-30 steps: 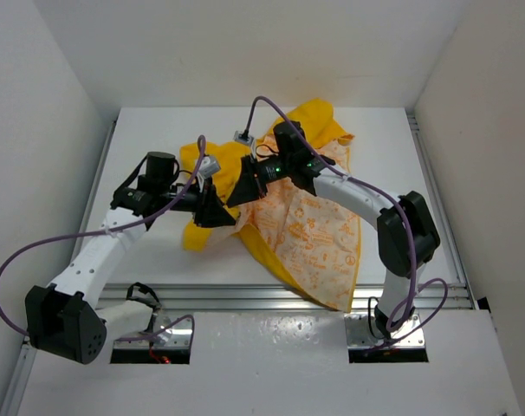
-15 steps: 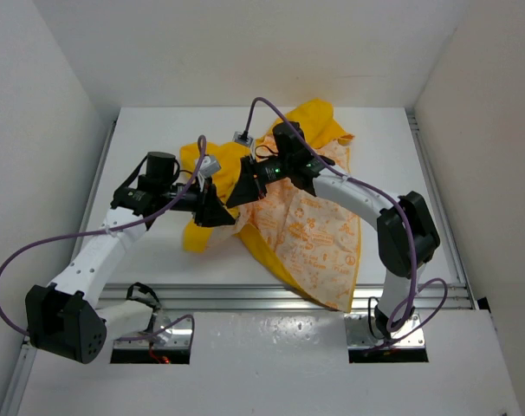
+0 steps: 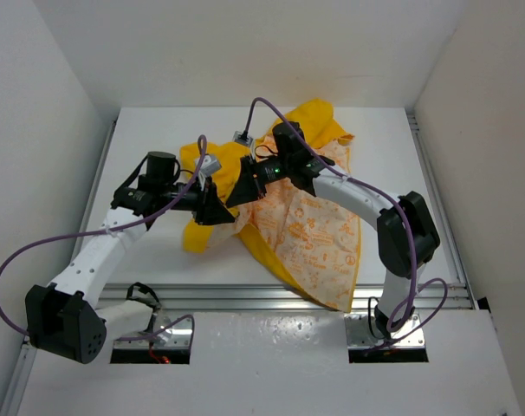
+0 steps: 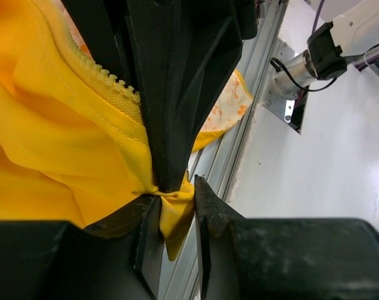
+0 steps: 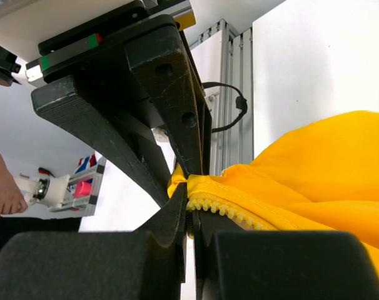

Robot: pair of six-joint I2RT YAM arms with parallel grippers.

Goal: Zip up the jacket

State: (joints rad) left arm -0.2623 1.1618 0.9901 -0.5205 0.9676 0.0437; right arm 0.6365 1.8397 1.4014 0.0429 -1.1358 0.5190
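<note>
The jacket (image 3: 319,230) lies crumpled mid-table, yellow outside, with its white orange-printed lining facing up. Both grippers meet at its left side. My right gripper (image 3: 239,192) is shut on the yellow zipper edge. In the right wrist view the zipper teeth (image 5: 227,212) run into the right gripper (image 5: 189,200). My left gripper (image 3: 226,215) is just below it. In the left wrist view a folded yellow corner (image 4: 175,219) fills the narrow gap of the left gripper (image 4: 176,203), touching both fingers. The right gripper's black fingers (image 4: 171,125) come down right above it.
An aluminium rail (image 3: 245,295) runs along the table's near edge. White walls close in the table on three sides. Purple cables (image 3: 20,260) loop off both arms. The right arm's base (image 4: 302,62) shows in the left wrist view.
The left gripper's jaws have drawn closer together round the yellow fabric corner. Both arms and the jacket have hardly moved.
</note>
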